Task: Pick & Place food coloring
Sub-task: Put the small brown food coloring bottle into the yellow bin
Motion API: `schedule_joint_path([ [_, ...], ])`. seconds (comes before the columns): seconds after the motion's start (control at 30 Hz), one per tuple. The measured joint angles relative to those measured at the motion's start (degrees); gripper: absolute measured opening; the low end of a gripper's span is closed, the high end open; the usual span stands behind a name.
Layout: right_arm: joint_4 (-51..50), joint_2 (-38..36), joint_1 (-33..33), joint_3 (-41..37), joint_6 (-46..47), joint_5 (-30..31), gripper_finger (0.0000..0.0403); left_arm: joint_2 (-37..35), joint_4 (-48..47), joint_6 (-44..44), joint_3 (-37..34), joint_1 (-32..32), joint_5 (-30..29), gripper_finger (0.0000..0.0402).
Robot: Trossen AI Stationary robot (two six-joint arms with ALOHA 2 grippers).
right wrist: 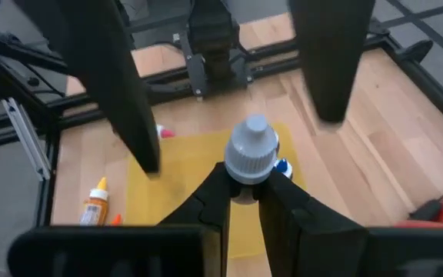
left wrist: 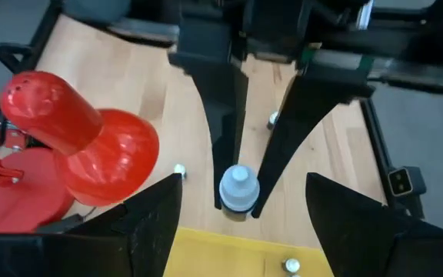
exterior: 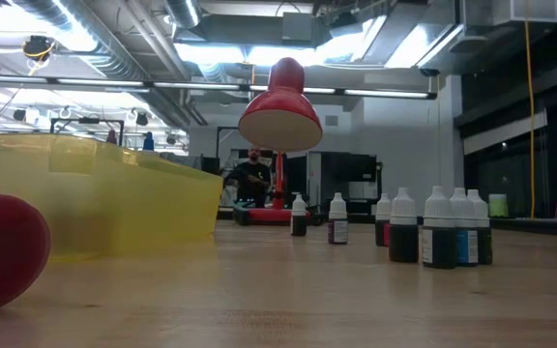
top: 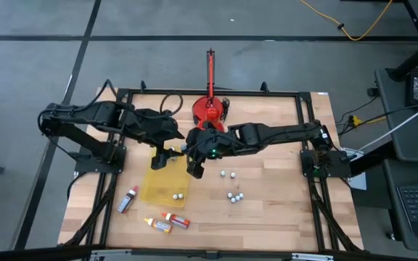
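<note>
Right wrist view: right claw (right wrist: 242, 201) closed tight on a small bottle (right wrist: 250, 160) with a ribbed pale cap, just below the cap, held over a yellow tray (right wrist: 183, 173). Tray of see-through yellow plastic, shallow, square. Left claw (left wrist: 241, 200) close by, dark flat tapered fingers (left wrist: 152, 223) spread wide, one on each side of the held bottle's cap.

High view: both claws meeting at the far right corner of the tray, on a pale wooden table (top: 267, 210) with plank grain and a black metal frame. Two white caps (top: 178, 196) showing inside the tray near its front edge. Red bottle (top: 128, 200) lying just left of the tray; orange bottle (top: 158, 225) and another red bottle (top: 175, 220) lying side by side near the front edge. Group of upright bottles (top: 232, 190) to the right of the tray, only round white caps showing. Beyond the claws, red lamp (top: 210, 107), glossy cone shade, round base, straight red rod.
</note>
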Motion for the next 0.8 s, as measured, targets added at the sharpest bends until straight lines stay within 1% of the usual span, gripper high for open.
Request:
schedule_joint_path([
  [0.13, 0.57, 0.00, -0.01, 0.03, 0.00, 0.00, 0.0053, 1.50, -0.20, -0.02, 0.00, -0.04, 1.36, 0.0244],
  [0.37, 0.67, 0.00, 0.10, 0.03, 0.17, 0.02, 0.0054, 2.53, -0.15, -0.09, 0.00, -0.02, 1.09, 0.0214],
  [0.57, 0.50, 0.00, 0.12, 0.01, 0.20, 0.02, 0.0054, 0.93, 0.09, -1.11, 0.00, 0.02, 0.87, 0.0205],
  [0.8, 0.47, 0.00, 0.12, 0.02, 0.20, 0.04, 0.0055, 0.57, 0.09, -1.51, 0.00, 0.04, 0.41, 0.0207],
])
